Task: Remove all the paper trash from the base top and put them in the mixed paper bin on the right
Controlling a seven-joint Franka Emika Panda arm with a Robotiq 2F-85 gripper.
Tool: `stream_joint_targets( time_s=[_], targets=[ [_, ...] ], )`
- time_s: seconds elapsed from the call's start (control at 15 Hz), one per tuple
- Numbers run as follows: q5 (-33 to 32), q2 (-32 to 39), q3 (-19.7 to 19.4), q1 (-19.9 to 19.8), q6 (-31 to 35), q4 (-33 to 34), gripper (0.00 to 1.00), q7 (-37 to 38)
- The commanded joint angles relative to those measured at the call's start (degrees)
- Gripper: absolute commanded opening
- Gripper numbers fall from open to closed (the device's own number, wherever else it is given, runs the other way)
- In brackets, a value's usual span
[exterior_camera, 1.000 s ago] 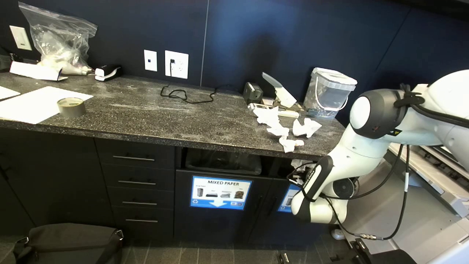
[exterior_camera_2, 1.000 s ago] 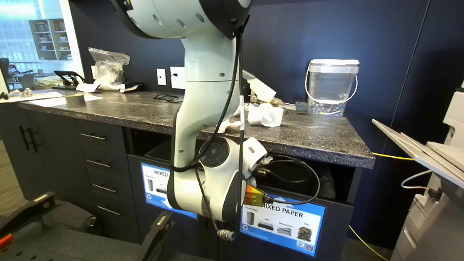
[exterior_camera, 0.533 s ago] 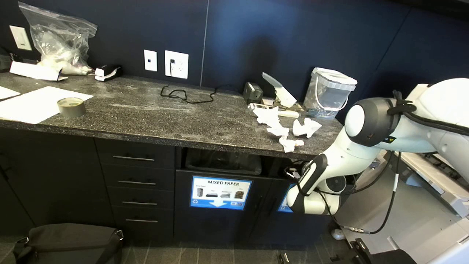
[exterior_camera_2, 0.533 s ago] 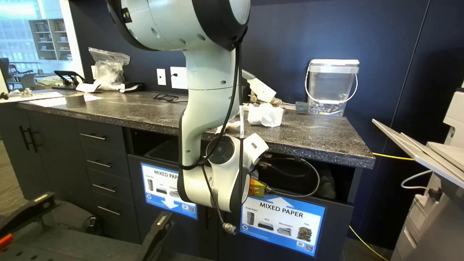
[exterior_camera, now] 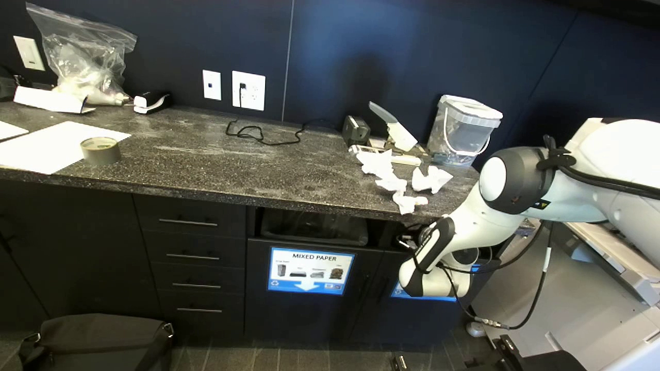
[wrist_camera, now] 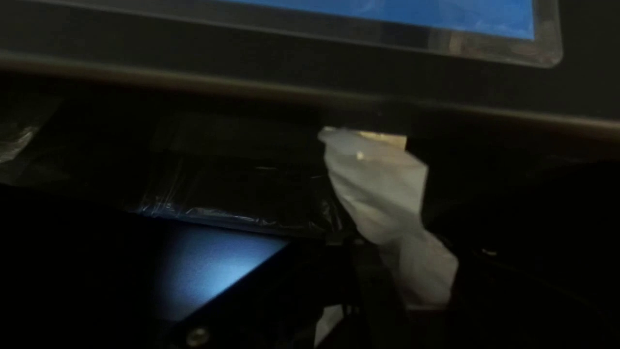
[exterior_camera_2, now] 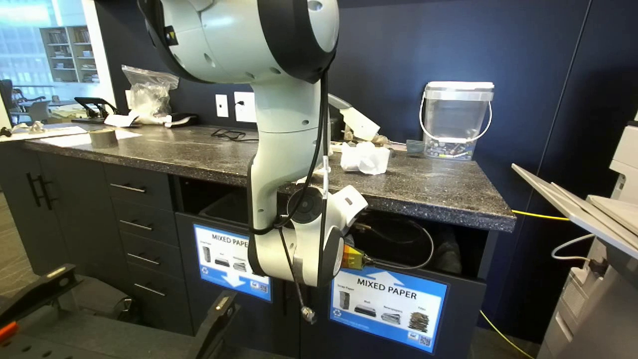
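1. End effector (wrist_camera: 351, 245) looks clamped down nearly all the way, and going by the wrist view it's got a torn paper scrap (wrist_camera: 380, 194) pinched at the tips. Those tips don't show in either exterior view, fwiw.
2. Scrap sticks out past the tips, long axis slanting toward the front lip (wrist_camera: 193, 83) of the slot (exterior_camera_2: 398, 252). Its far end is just beside that lip; touching or not, can't tell. Shiny dark plastic (wrist_camera: 232, 215) alongside is probably the liner.
3. So letting go basically hinges on that far end dropping inside the lip. Nudging deeper first seems safer.
4. Arm (exterior_camera_2: 286, 149), in an exterior view, has its wrist right by the slot of the right-hand mixed paper bin (exterior_camera_2: 389, 309).
5. More paper trash (exterior_camera: 379, 164) sits above it on the surface (exterior_camera: 232, 170), near a clear bucket (exterior_camera: 459, 134), so plenty left to do.
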Motion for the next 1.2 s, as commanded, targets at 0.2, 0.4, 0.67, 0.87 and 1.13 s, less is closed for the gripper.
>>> stream_joint_targets(
  time_s=[0.2,0.4,0.67,0.87,1.13],
  targets=[
    [-0.2,1.2,-0.9,0.9,-0.5,2.5,0.42,0.8],
    [-0.1,0.7,-1.2,1.2,0.3,1.6,0.64,0.4],
    [0.2,-1.1,-1.7,1.6,0.3,-0.9,0.95,0.0],
    [0.6,-3.0,-2.2,2.2,0.9,-3.7,1.00,-0.5],
    [0.3,-7.3,-3.2,2.9,0.6,-10.3,1.00,-0.7]
  ],
)
